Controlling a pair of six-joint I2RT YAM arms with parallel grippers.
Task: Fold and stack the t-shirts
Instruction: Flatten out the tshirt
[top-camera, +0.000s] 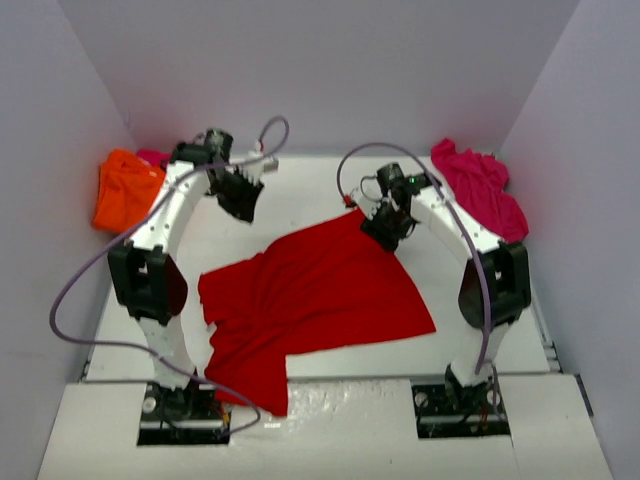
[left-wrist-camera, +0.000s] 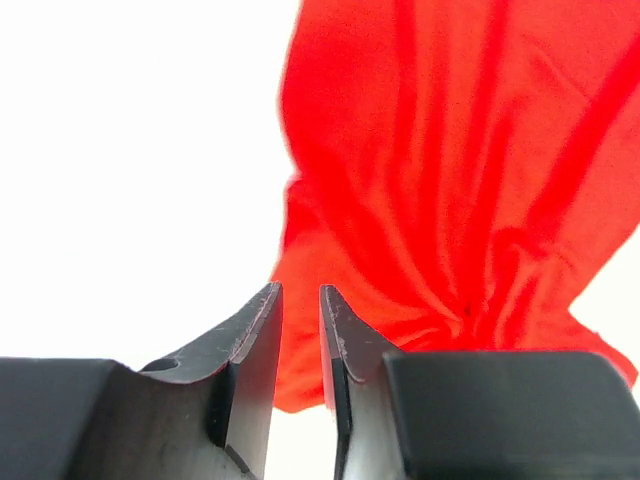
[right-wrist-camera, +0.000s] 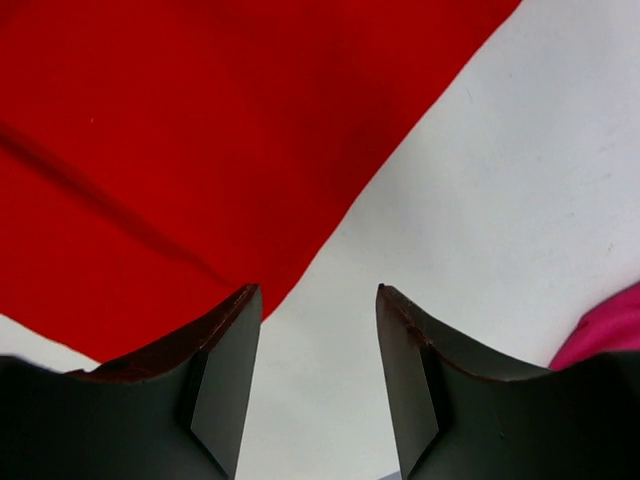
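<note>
I judge the step in hand to be spreading the shirt flat for its first fold, and to do it well I should pinch a single layer at the far edge on each side and draw outward evenly, without dragging the cloth into new creases. My left gripper (left-wrist-camera: 300, 295) has its jaws parted only a sliver with nothing between them, hanging above the bare white table (top-camera: 310, 185) just short of the wrinkled red cotton t-shirt (top-camera: 320, 290). My right gripper (right-wrist-camera: 318, 295) stands about half open, also empty, at that shirt's far right edge. The shirt lies mid-table; a bunched orange t-shirt (top-camera: 125, 190) sits far left and a crumpled magenta t-shirt (top-camera: 480, 185) far right, both well apart
</note>
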